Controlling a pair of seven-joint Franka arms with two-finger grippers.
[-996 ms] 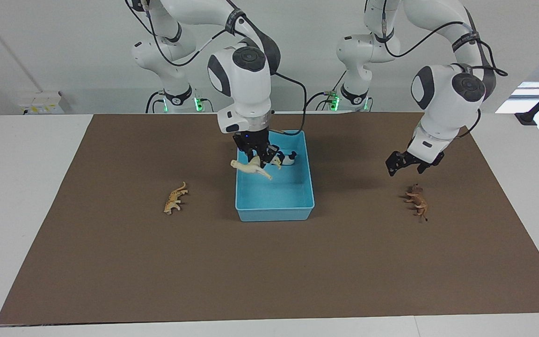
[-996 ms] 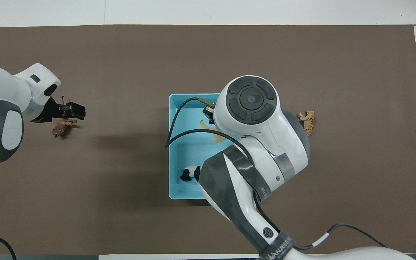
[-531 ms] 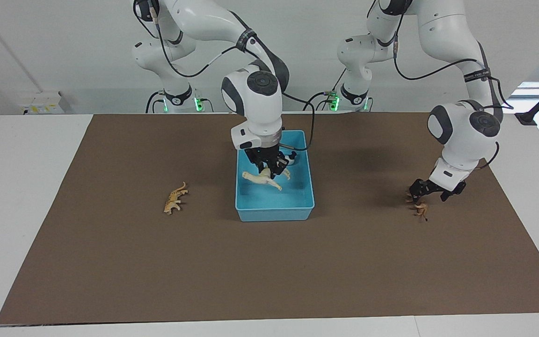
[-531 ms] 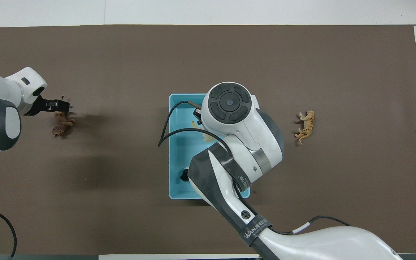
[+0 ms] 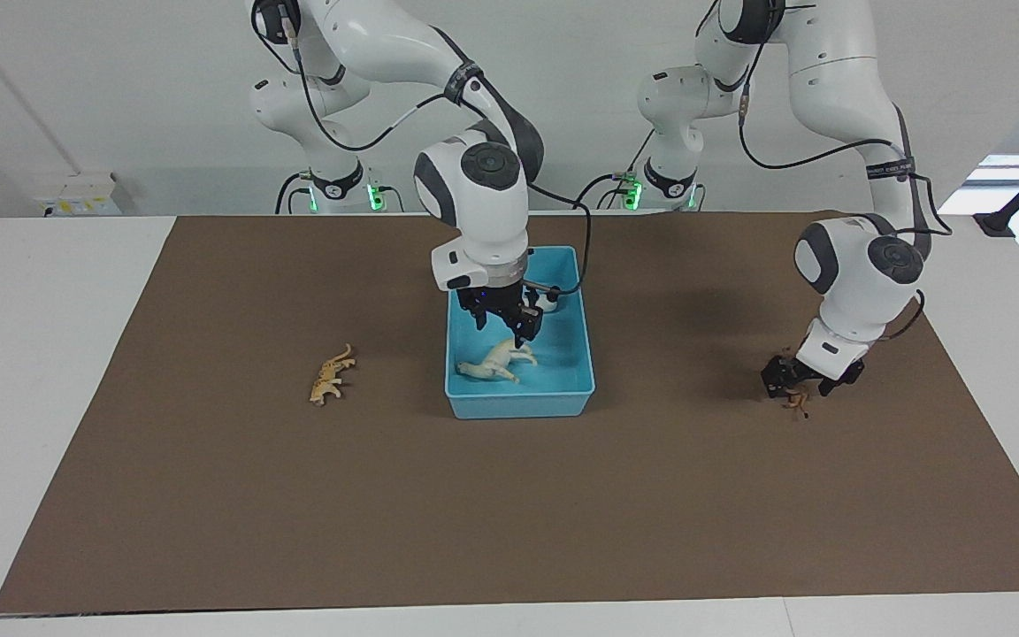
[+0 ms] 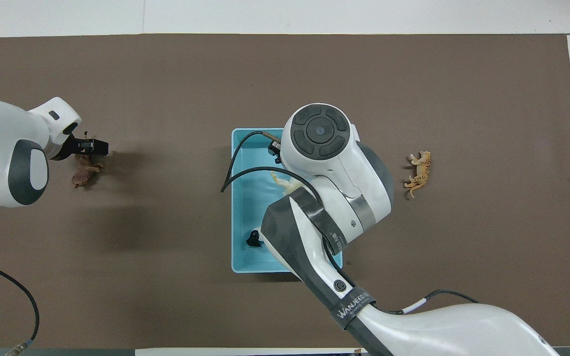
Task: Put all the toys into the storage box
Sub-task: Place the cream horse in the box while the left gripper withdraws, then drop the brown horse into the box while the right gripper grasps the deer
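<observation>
Cream toy (image 5: 497, 361) dropped out of right gripper (image 5: 504, 324) since a second ago, now lying on storage box (image 5: 576, 372) floor just below the spread, empty fingers. Panda (image 6: 254, 239) also in box. Left gripper (image 5: 790, 382) came down onto lion (image 6: 85, 173); it's still open. Spotted cat (image 5: 330, 375) still on mat.

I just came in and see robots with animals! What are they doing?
They are tidying toys into the blue storage box. The cream-white long-necked toy lies in it near the panda, under the right gripper, which is open. The left gripper is down at the brown lion. The spotted cat waits on the mat.
</observation>
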